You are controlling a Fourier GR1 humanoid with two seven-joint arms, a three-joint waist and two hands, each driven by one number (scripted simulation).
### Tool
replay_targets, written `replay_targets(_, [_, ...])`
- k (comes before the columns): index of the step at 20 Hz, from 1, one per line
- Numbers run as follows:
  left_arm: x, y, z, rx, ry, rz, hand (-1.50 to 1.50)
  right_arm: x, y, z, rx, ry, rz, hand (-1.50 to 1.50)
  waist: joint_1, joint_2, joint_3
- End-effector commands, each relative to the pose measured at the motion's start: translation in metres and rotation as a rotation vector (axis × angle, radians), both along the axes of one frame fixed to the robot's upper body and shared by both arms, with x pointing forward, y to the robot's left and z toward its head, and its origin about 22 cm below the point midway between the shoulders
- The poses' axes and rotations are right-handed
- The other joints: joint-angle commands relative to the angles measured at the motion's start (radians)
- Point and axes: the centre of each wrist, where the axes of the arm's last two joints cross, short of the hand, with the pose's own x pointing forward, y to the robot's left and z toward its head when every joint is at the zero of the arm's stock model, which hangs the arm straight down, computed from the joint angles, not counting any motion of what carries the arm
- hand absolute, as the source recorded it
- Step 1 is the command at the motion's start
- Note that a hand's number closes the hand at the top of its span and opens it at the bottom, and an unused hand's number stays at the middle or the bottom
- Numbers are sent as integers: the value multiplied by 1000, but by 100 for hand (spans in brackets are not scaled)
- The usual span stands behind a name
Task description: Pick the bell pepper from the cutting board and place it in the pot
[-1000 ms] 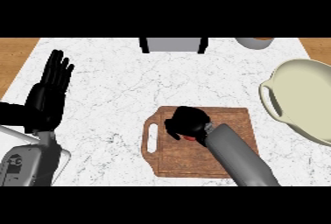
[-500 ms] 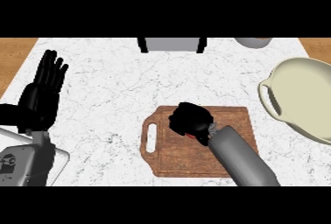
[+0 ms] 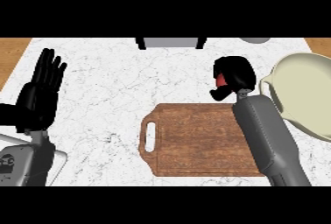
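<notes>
Counter of white marble fills your view, with the wooden cutting board lying bare on it and the cream pot at the right edge. Your right hand hangs between board and pot, fingers curled round the red bell pepper. Your left hand rests at the left, fingers straight and upright.
</notes>
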Motion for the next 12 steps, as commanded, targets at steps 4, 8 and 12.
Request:
replay_targets(4, [3, -11, 6, 7, -17, -49, 0, 32, -38, 73, 61, -238, -699, 150, 55, 9, -6])
replay_targets(8, [3, -18, 7, 11, -19, -82, 0, 42, -51, 113, 27, -431, -1004, 150, 91, 10, -6])
replay_targets(12, [12, -28, 22, 1, -37, -96, 0, 51, -48, 129, -63, -571, -1222, 150, 99, 8, -3])
